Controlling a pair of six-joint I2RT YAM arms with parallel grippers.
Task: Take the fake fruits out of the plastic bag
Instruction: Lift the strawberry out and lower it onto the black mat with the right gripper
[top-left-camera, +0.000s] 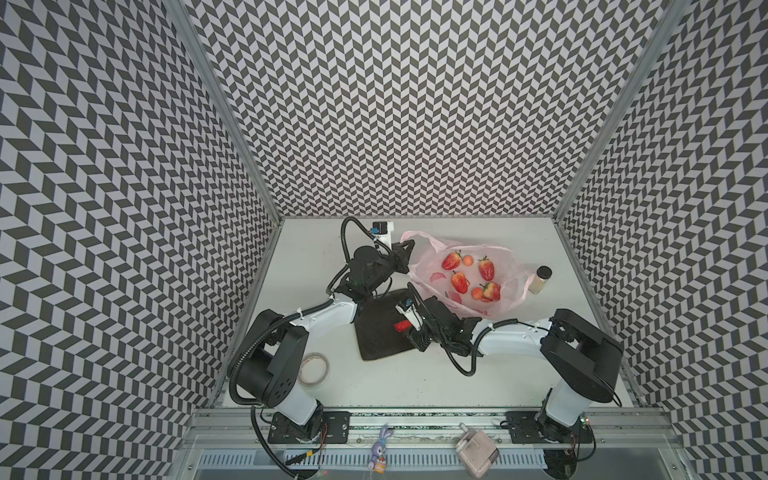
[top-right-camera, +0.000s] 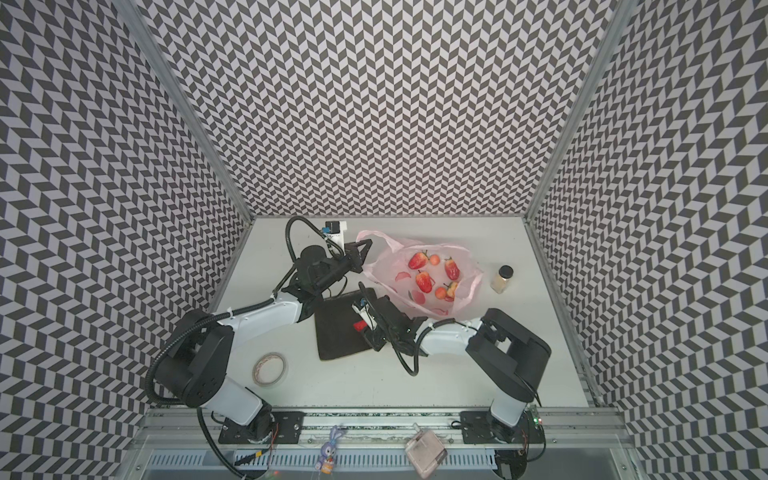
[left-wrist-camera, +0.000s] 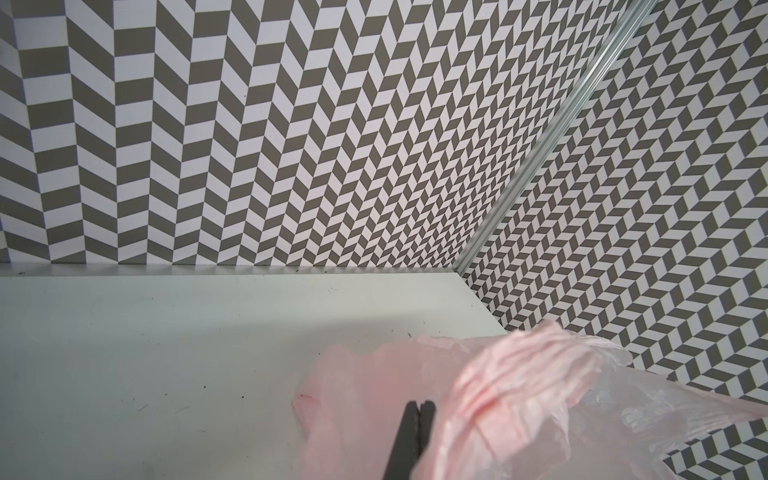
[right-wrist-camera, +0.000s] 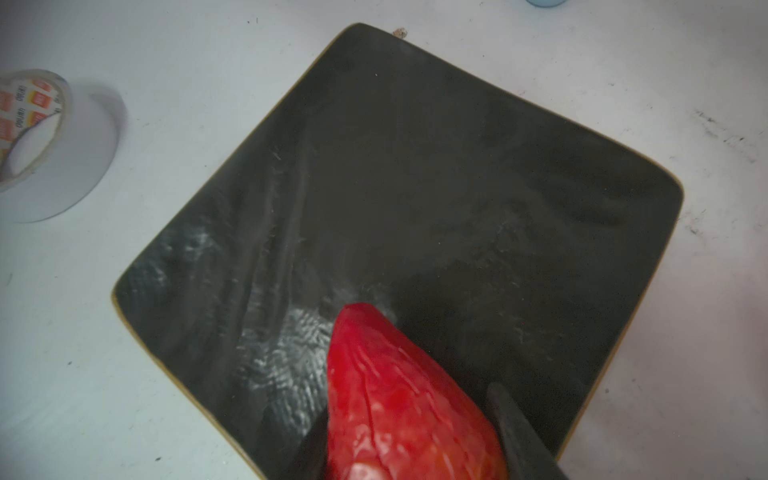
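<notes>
I've got R gripper (top-left-camera: 405, 326) part-closed on 1 berry (right-wrist-camera: 399, 399) w/ plate (top-left-camera: 374, 332) just below it, L gripper (left-wrist-camera: 419, 409) pinched shut on bag (top-left-camera: 428, 270) rim, 4 berries (top-left-camera: 451, 261) + 2 balls (top-left-camera: 468, 260) left inside.

left gripper (top-right-camera: 362, 268) is pinching plastic bag (top-right-camera: 467, 291) edge | right gripper (top-right-camera: 363, 328) is holding strawberry (top-right-camera: 358, 325) over dark square plate (top-right-camera: 332, 338) | four strawberries (top-right-camera: 417, 260), two orange balls (top-right-camera: 434, 260) are lying in bag

Pale-pink carrier bag (left-wrist-camera: 519, 395): thin translucent plastic film, crinkly, faintly shiny. Red strawberry-shaped fake fruit (right-wrist-camera: 399, 399): glossy, wrinkled skin, looks plastic. Square dark plate (right-wrist-camera: 415, 187): looks glossy, shows pale streaky smudges. White tabletop (right-wrist-camera: 104, 374): smooth, matt, scuffed. White tape roll (right-wrist-camera: 62, 158): matt, papery.
</notes>
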